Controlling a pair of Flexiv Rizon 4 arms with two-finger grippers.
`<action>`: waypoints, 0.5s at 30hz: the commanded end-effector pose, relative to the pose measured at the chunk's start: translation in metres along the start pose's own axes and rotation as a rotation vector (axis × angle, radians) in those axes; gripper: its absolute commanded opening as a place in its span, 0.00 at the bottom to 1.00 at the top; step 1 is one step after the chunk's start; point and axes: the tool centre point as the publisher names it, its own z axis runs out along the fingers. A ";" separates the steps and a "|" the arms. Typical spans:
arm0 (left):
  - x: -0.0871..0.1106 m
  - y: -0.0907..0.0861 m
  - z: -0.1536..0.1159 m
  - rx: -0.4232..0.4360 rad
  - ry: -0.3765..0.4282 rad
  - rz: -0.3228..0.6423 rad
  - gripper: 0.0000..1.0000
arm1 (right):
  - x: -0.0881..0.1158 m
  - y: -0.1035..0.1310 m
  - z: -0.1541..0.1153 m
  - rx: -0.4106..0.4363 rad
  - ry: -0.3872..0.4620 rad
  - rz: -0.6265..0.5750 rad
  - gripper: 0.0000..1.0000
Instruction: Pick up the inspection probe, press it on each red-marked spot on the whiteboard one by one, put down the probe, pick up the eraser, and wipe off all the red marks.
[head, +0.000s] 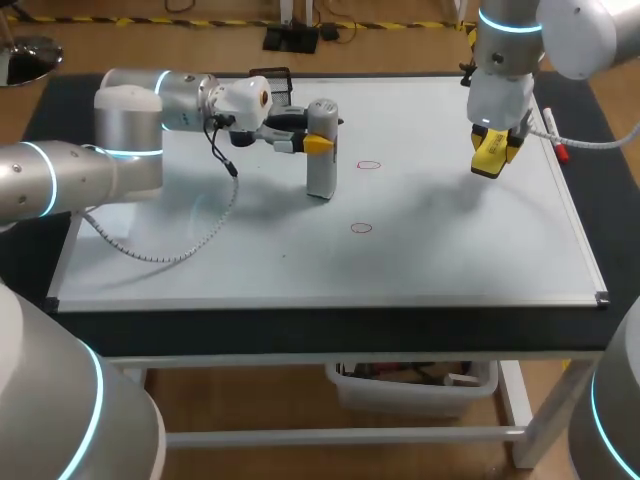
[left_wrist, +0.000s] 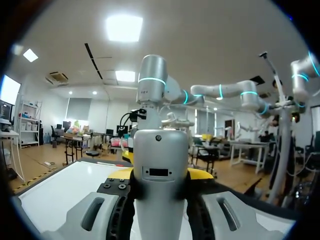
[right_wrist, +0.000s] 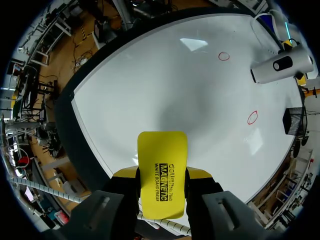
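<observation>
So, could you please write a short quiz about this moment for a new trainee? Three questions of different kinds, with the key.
1. True or false: the left gripper is shut on the upright inspection probe.
2. Fill in the number: the whiteboard bears ___ red marks.
3. What is between the fingers of the right gripper?
A) a red marker
B) the yellow eraser
C) nothing

Key: 1 true; 2 two; 3 B.
</observation>
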 end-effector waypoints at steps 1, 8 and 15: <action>-0.001 0.001 -0.001 0.003 0.004 0.002 0.00 | 0.000 -0.002 -0.001 -0.001 0.003 -0.002 0.00; 0.000 -0.007 -0.003 0.005 -0.007 0.012 0.00 | 0.000 -0.002 -0.001 -0.001 0.003 -0.002 0.00; -0.002 -0.029 -0.026 0.026 -0.073 0.031 0.00 | 0.000 -0.002 -0.001 -0.001 0.003 -0.002 0.00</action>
